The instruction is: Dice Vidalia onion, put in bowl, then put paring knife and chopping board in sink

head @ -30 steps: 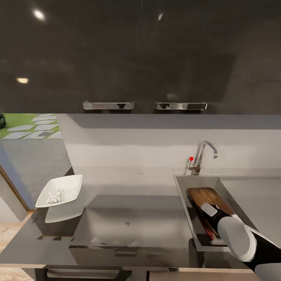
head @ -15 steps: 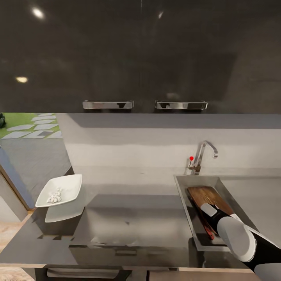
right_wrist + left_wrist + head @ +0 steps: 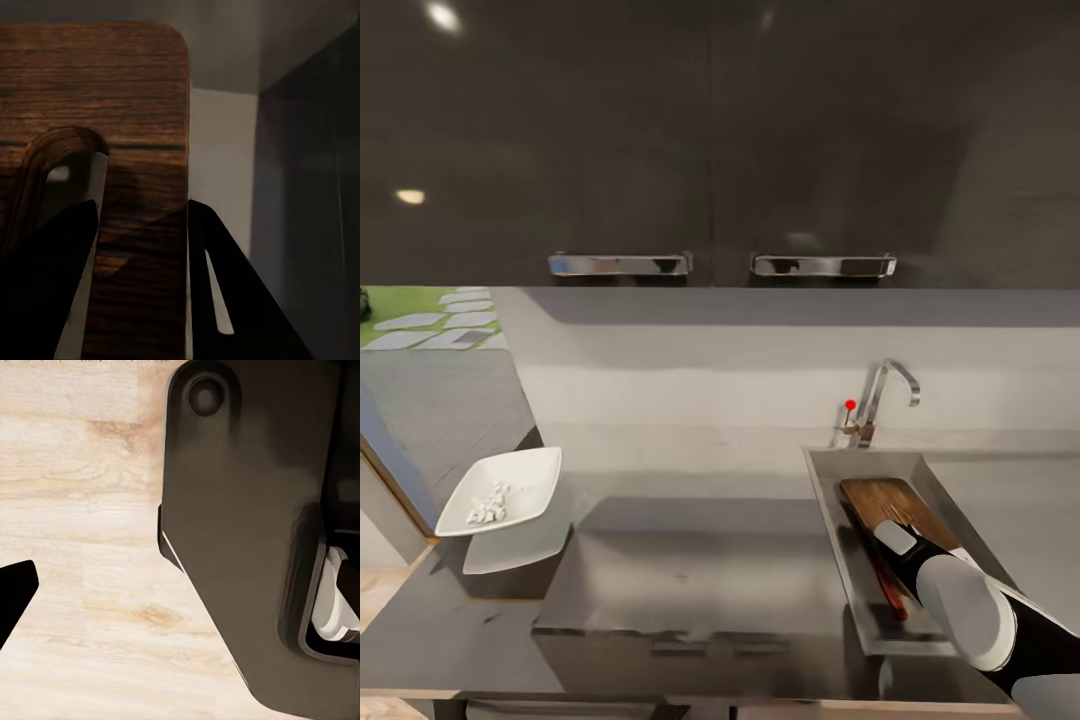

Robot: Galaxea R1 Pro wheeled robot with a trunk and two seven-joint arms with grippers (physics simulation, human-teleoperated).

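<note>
Your right gripper [image 3: 139, 285] reaches down into sink [image 3: 830, 500], fingers straddling edge of chopping board [image 3: 885, 503], which lies in basin; whether clamped or loosened, cannot tell. Paring knife [image 3: 890, 592] sits in basin just beside gripper. Bowl [image 3: 500, 490] holding diced onion [image 3: 486, 505] rests on countertop [image 3: 700, 560], well away from your gripper.

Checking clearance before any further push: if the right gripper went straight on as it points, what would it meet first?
Most likely the chopping board, already between the right gripper's fingers, then probably the sink bottom.
</note>
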